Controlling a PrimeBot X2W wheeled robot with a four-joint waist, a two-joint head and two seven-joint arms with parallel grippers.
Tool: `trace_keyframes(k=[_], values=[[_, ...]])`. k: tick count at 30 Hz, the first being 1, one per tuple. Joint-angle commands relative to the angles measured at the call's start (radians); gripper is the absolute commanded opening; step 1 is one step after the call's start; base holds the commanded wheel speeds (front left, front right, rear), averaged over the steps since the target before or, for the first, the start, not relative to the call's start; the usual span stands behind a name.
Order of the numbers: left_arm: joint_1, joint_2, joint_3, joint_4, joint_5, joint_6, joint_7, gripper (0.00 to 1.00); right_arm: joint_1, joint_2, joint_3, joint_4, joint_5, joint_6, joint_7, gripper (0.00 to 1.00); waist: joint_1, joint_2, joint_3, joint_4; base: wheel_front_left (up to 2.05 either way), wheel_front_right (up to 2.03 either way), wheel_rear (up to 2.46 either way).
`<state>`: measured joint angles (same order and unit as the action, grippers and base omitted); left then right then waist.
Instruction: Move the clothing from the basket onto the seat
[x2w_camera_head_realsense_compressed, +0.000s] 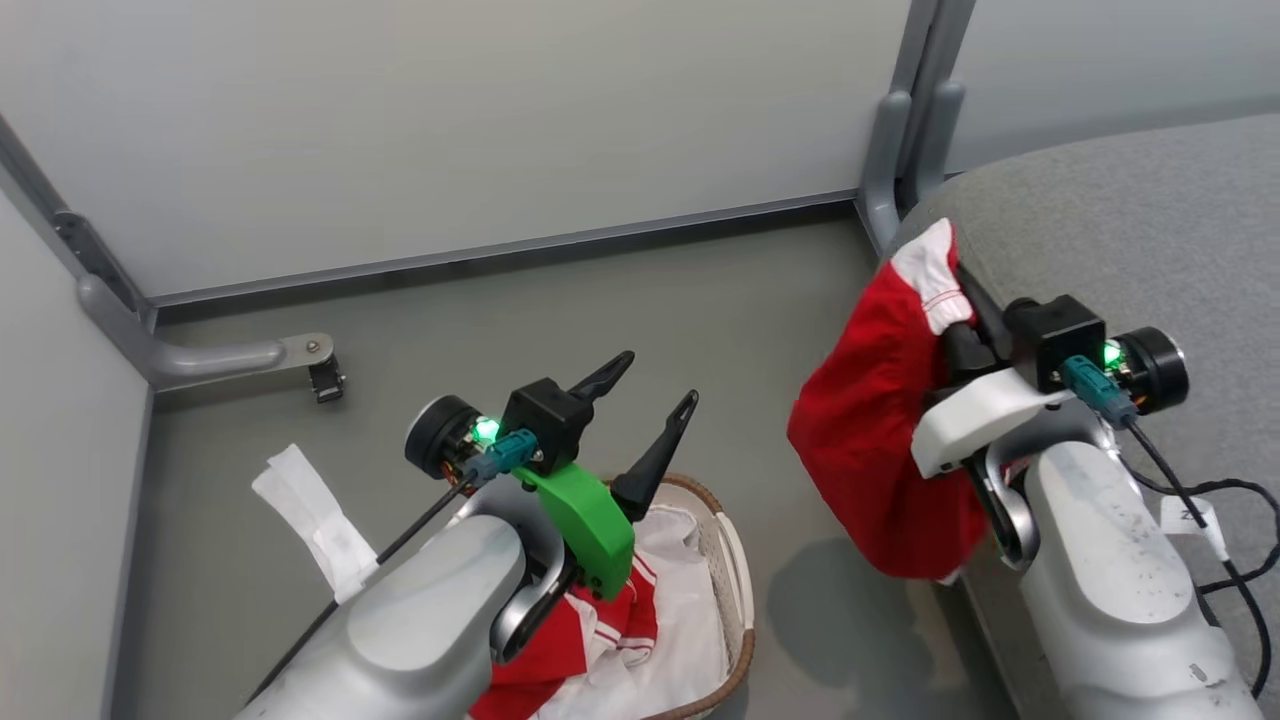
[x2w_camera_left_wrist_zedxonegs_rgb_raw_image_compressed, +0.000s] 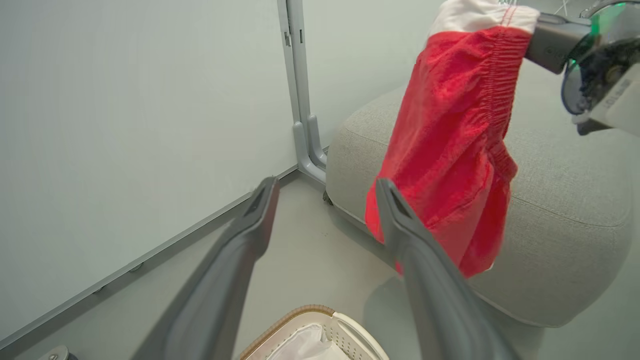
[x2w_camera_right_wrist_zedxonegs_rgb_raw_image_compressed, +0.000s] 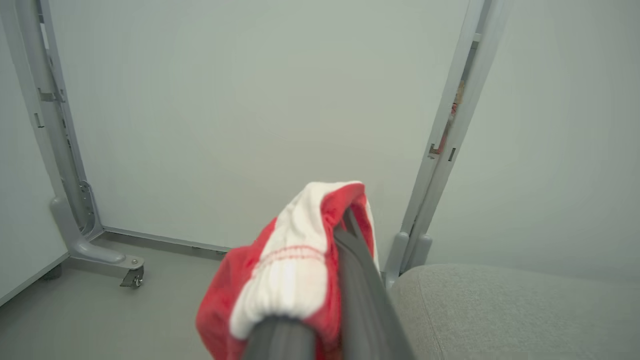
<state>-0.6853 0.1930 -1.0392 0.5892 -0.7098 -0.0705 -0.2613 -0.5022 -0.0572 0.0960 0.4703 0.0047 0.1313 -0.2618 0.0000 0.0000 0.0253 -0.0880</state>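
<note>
Pale grey-white partition panels (x2w_camera_head_realsense_compressed: 450, 130) ahead of left gripper's fingers (x2w_camera_left_wrist_zedxonegs_rgb_raw_image_compressed: 250, 225) and to their left; matte, soft even light. Dark strip (x2w_camera_head_realsense_compressed: 500, 250) along panel base. Smooth grey floor (x2w_camera_head_realsense_compressed: 600, 320) below and beyond fingertips, faint soft shadow (x2w_camera_head_realsense_compressed: 830, 590) on it. Upright grey post (x2w_camera_left_wrist_zedxonegs_rgb_raw_image_compressed: 295, 75) past fingertips, at panel corner. Far left of right gripper's fingers (x2w_camera_right_wrist_zedxonegs_rgb_raw_image_compressed: 360, 280): second post (x2w_camera_right_wrist_zedxonegs_rgb_raw_image_compressed: 50, 125), curved foot (x2w_camera_right_wrist_zedxonegs_rgb_raw_image_compressed: 95, 252), small castor (x2w_camera_right_wrist_zedxonegs_rgb_raw_image_compressed: 134, 277). Corner post up right of them.

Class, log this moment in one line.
left gripper: open, empty, above basket | right gripper: shut on red garment, hanging beside seat | more red clothing in basket
</note>
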Motion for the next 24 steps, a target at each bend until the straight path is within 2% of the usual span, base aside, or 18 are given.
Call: trace_keyframes(k=[1, 6, 16, 24], values=[[0.019, -0.006, 0.009, -0.007, 0.014, 0.0, -0.005, 1.0, 0.014, -0.01, -0.02, -0.017, -0.012, -0.001, -0.005, 0.0, 0.0, 0.0, 0.011, -0.039, 0.0, 0.0, 0.0], [0.053, -0.021, 0.045, -0.039, 0.041, 0.005, -0.003, 1.0, 0.025, -0.018, -0.062, -0.073, -0.028, -0.001, -0.005, 0.0, 0.0, 0.0, 0.031, -0.12, 0.0, 0.0, 0.0], [0.078, -0.038, 0.098, -0.079, 0.108, -0.006, -0.003, 1.0, 0.017, -0.02, -0.069, -0.162, -0.015, -0.001, -0.005, 0.0, 0.0, 0.0, 0.096, -0.31, 0.0, 0.0, 0.0], [0.078, -0.042, 0.102, -0.077, 0.143, -0.02, -0.003, 1.0, 0.044, -0.011, -0.085, -0.201, -0.004, -0.001, -0.005, 0.0, 0.0, 0.0, 0.126, -0.418, 0.0, 0.0, 0.0]])
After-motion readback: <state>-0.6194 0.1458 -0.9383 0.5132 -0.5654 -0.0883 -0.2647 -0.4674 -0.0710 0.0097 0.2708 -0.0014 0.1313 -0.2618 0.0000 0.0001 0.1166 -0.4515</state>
